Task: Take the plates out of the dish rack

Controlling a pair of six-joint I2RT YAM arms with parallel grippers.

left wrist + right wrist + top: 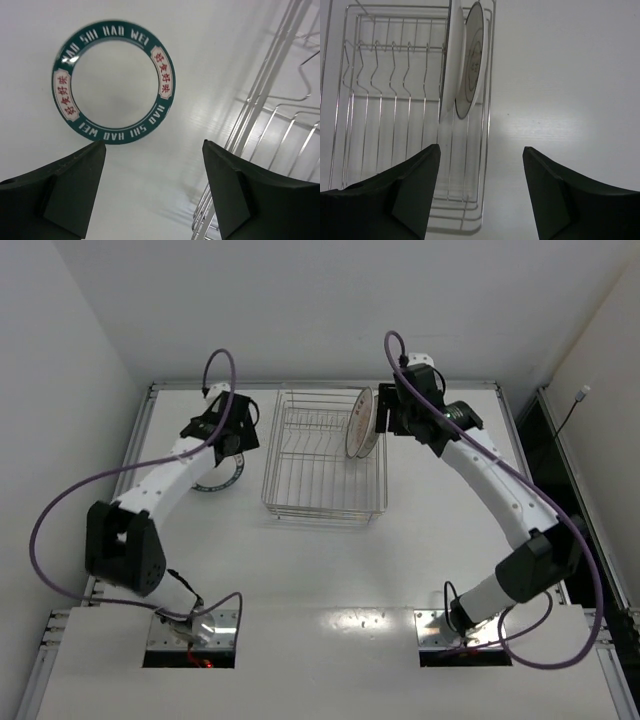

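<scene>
The chrome wire dish rack (324, 512) stands mid-table. Two white plates stand upright side by side in its right end (361, 423); orange pattern shows on one. In the right wrist view the nearer plate (473, 65) has a thin grey ring and a centre mark, and the other (451, 65) is seen edge-on. The teal-rimmed plate (224, 479) lies flat on the table left of the rack, and also shows in the left wrist view (114, 82). My left gripper (234, 430) hangs above it, open and empty (154, 150). My right gripper (386, 417) is open and empty beside the rack's right edge (481, 152).
The rack's wire side (260, 90) runs close on the right of my left gripper. Several upright dividers (385, 65) stand bare in the rack's left part. White walls close in the table at the back and sides.
</scene>
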